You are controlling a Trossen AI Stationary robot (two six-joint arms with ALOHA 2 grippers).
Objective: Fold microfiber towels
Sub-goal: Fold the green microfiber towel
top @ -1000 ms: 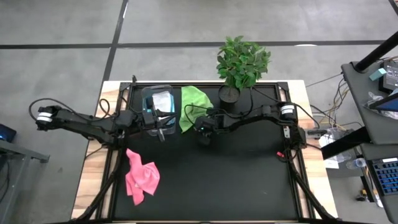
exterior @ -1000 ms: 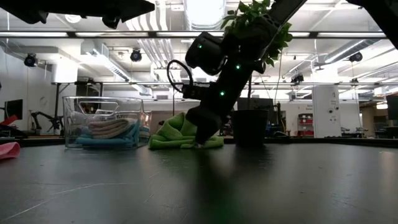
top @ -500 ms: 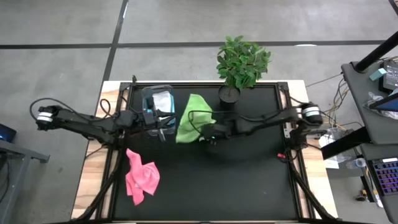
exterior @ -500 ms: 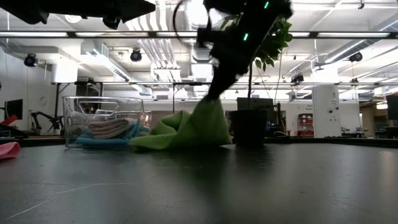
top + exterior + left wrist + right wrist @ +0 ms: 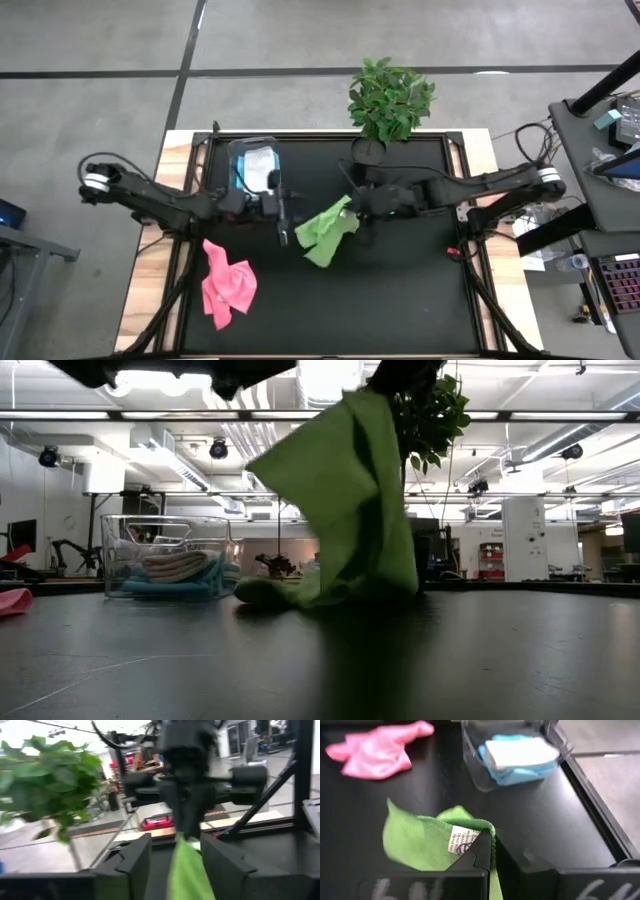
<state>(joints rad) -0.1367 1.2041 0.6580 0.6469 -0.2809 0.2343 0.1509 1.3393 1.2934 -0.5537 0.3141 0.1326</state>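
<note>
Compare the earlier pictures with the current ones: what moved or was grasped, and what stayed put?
The right gripper closed on the green towel, lifted it and dragged it from beside the bin toward the table's middle. The left gripper swung toward it, fingers opening. The pink towel and plant stayed.

One camera hangs overhead and looks straight down on the whole bench. A second sits at bench-top height, facing level across it into the room. Each wrist camera looks forward, close past its own arm's fingers. All four share the green towel at the middle; the overhead and right wrist views share the pink towel and clear bin.
</note>
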